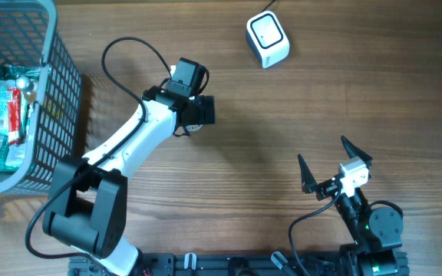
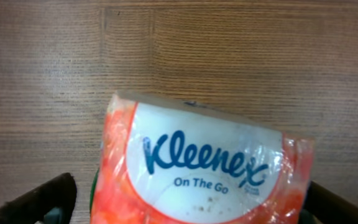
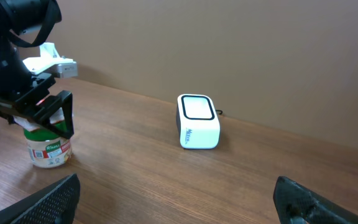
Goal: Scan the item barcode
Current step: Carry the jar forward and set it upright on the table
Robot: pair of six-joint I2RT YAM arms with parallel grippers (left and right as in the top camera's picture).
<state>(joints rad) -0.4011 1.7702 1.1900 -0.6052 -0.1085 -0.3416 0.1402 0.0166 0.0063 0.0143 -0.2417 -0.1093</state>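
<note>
Overhead and wrist views of a wooden table [image 1: 282, 115] with two arms. The left gripper [image 2: 191, 190] points down near the table's middle, with a tissue pack [image 2: 204, 162], orange wrapper and white label, between its fingers [image 2: 39, 199]. The fingers stand wide apart at the lower corners of the left wrist view. A narrow gap shows between the left-hand finger and the pack, while contact on the other side cannot be told. In the right wrist view a small white tub [image 3: 50, 151] with a green label stands upright on the table directly under this gripper. The pack rests on the tub. The white scanner [image 1: 267, 40], window facing up, sits near the far edge, well apart from the pack. The right gripper [image 1: 321, 149] hangs near its base, fingers spread fully, holding nothing. A grey wire basket [image 1: 48, 46] at the far left holds wrapped packets [image 1: 6, 115]
</note>
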